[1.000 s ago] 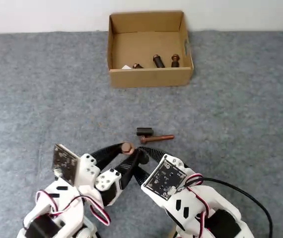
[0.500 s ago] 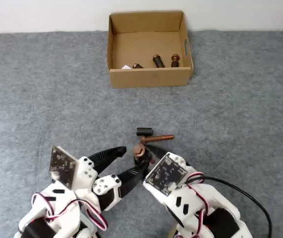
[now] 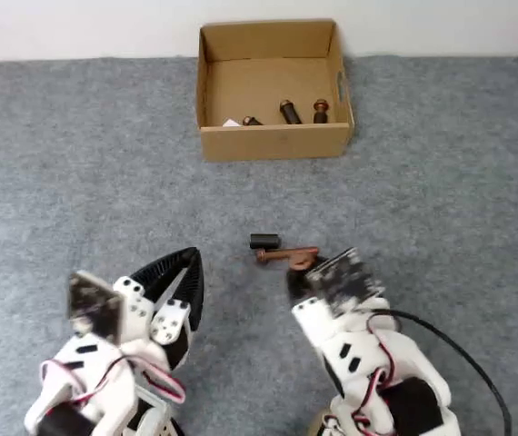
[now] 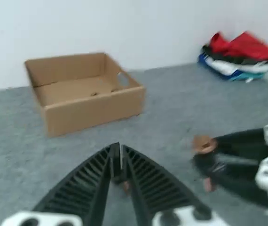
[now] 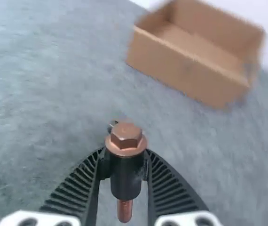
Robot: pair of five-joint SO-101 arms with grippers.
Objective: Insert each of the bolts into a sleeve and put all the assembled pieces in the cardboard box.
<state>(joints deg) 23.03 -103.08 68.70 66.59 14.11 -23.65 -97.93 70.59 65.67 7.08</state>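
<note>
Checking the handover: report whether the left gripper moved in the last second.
Yes: the left gripper drew back leftward, away from the loose sleeve.

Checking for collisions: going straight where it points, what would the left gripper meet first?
Probably the front wall of the cardboard box: the left gripper points at it across the carpet, though depth is unclear.

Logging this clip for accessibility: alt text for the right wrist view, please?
The right gripper clamps a black cylindrical sleeve with a copper hex-head bolt through it, its threaded tip poking out opposite the head. Beyond, an open cardboard box sits on grey carpet.
</note>
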